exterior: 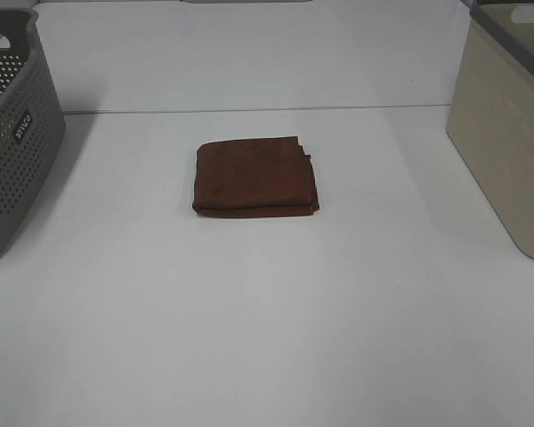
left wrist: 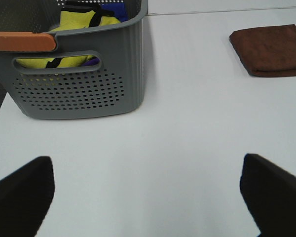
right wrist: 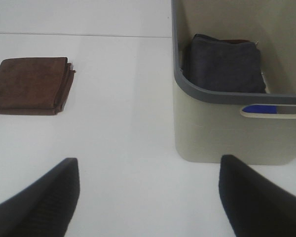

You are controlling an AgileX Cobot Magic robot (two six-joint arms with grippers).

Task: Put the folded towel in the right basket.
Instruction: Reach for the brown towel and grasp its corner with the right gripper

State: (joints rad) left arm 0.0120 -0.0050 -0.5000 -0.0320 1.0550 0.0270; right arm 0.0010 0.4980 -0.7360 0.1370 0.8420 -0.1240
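The grey perforated plastic basket at the left carries a small dark label with pale lettering on its side wall. The letters are too small to read.

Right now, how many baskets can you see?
2. The grey basket stands on the left of the table, the beige basket on the right, with the towel lying between them. No others show, though more could sit outside the pictures.

The table carried a towel mid-surface, a grey basket at the left edge, a beige basket at the right.
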